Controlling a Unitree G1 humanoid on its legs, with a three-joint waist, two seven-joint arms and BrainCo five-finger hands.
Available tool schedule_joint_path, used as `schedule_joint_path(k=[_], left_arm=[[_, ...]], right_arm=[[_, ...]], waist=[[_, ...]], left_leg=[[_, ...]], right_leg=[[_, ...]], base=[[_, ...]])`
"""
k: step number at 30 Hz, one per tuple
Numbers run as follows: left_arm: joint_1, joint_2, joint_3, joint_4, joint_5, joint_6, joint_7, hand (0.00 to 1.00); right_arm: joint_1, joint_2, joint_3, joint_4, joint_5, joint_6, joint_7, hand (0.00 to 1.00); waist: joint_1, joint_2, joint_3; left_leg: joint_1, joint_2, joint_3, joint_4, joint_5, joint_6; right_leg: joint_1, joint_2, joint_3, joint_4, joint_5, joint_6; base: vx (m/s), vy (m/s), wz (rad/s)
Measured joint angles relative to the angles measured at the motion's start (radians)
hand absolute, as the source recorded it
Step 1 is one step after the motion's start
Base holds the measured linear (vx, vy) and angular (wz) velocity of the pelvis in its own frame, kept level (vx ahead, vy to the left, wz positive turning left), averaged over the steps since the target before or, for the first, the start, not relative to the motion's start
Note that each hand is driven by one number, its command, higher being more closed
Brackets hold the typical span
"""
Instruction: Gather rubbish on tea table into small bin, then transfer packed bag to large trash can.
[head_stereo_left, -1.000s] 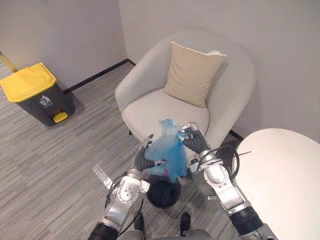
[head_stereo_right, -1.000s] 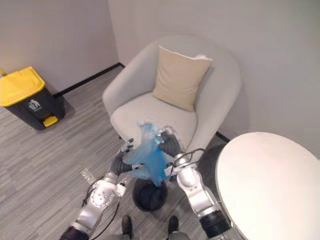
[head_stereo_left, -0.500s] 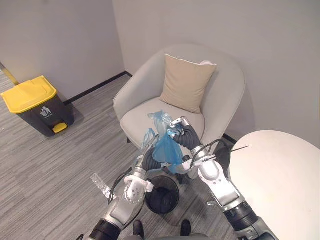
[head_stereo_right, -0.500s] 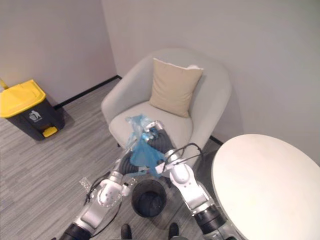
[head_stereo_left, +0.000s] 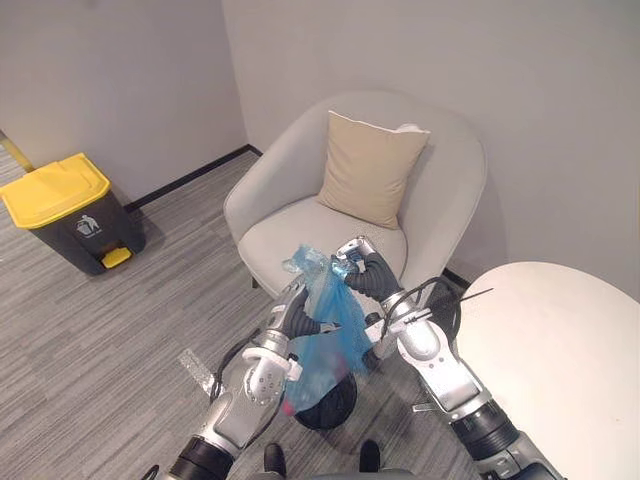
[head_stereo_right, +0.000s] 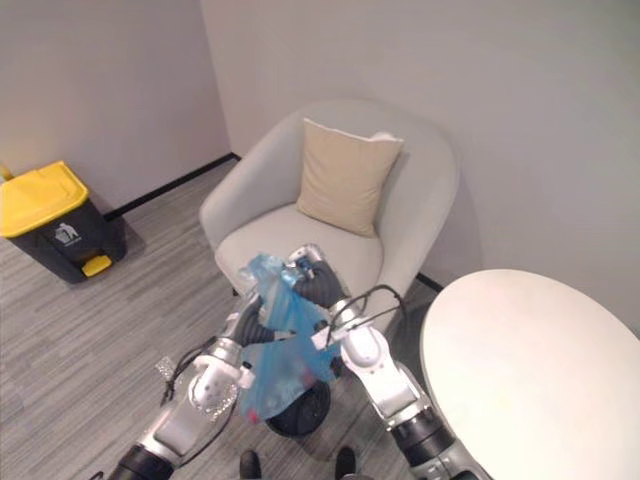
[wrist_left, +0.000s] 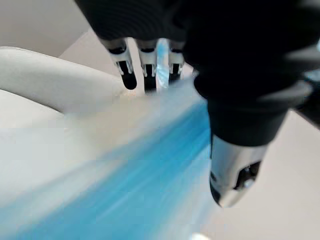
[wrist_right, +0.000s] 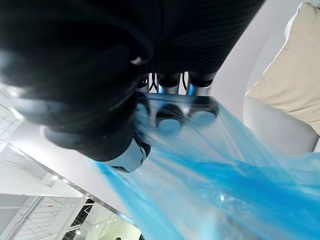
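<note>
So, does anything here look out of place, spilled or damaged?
One thing: a pale strip lies on the carpet to the left of the small bin; tape or litter, I cannot tell. Otherwise nothing stands out: the right hand holds the blue bag above the bin, and no spill shows.

A lounge corner: pale armchair (head_stereo_left: 290, 215) with cushion (head_stereo_left: 370, 170), round white table (head_stereo_left: 560, 340), grey carpet (head_stereo_left: 110, 310), yellow-lidded bin (head_stereo_left: 65, 205).

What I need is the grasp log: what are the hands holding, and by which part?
Only the right hand grips the blue bag by its bunched top: right hand at the upper edge, left hand open beside the bag. It hangs over the small bin.
</note>
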Motion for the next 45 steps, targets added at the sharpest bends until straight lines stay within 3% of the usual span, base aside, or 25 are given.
schedule_joint_path(k=[8, 20, 21, 43, 44, 45], left_arm=[[-0.04, 0.006, -0.089, 0.064, -0.004, -0.011, -0.061, 0.0], [-0.058, -0.025, -0.126, 0.142, -0.005, -0.043, -0.039, 0.0], [-0.056, -0.025, -0.126, 0.146, -0.003, -0.044, -0.034, 1.0], [0.043, -0.044, -0.075, 0.19, -0.043, -0.035, -0.012, 1.0], [0.043, -0.044, -0.075, 0.189, -0.043, -0.035, -0.012, 1.0], [0.044, -0.044, -0.075, 0.189, -0.048, -0.033, -0.013, 1.0]], right_arm=[[-0.001, 0.002, 0.005, -0.003, 0.05, -0.007, 0.024, 1.0], [-0.019, 0.004, 0.088, -0.078, 0.102, -0.007, 0.042, 1.0], [-0.02, 0.004, 0.091, -0.078, 0.102, -0.007, 0.042, 1.0], [-0.02, 0.008, 0.174, -0.078, 0.094, 0.001, 0.069, 1.0], [-0.018, 0.009, 0.172, -0.078, 0.093, 0.0, 0.069, 0.0], [-0.008, 0.02, 0.167, -0.078, 0.082, 0.0, 0.068, 0.0]], waist=[[-0.004, -0.02, -0.016], [-0.008, -0.02, -0.021], [-0.008, -0.02, -0.021], [-0.008, -0.013, -0.027], [-0.008, -0.013, -0.027], [-0.008, -0.013, -0.027]], left_leg=[[0.0, -0.001, 0.005, 0.0, 0.0, 0.0], [0.003, -0.001, 0.022, 0.005, -0.001, -0.002], [0.004, -0.001, 0.023, 0.005, -0.001, -0.002], [0.003, -0.001, 0.026, 0.0, -0.004, -0.006], [0.003, -0.001, 0.026, 0.0, -0.004, -0.006], [0.002, -0.001, 0.025, 0.0, -0.004, -0.006]], right_leg=[[-0.007, 0.0, 0.007, 0.0, 0.001, 0.0], [-0.011, 0.004, 0.024, 0.0, 0.006, -0.002], [-0.011, 0.004, 0.025, 0.0, 0.006, -0.002], [-0.015, 0.004, 0.029, 0.002, 0.004, 0.0], [-0.015, 0.004, 0.029, 0.002, 0.004, 0.0], [-0.015, 0.004, 0.028, 0.002, 0.003, 0.0]], base=[[0.0, 0.002, -0.02], [0.0, 0.001, -0.03], [0.01, 0.0, -0.07], [0.0, 0.0, 0.0], [0.0, 0.0, 0.0], [0.0, 0.0, 0.0]])
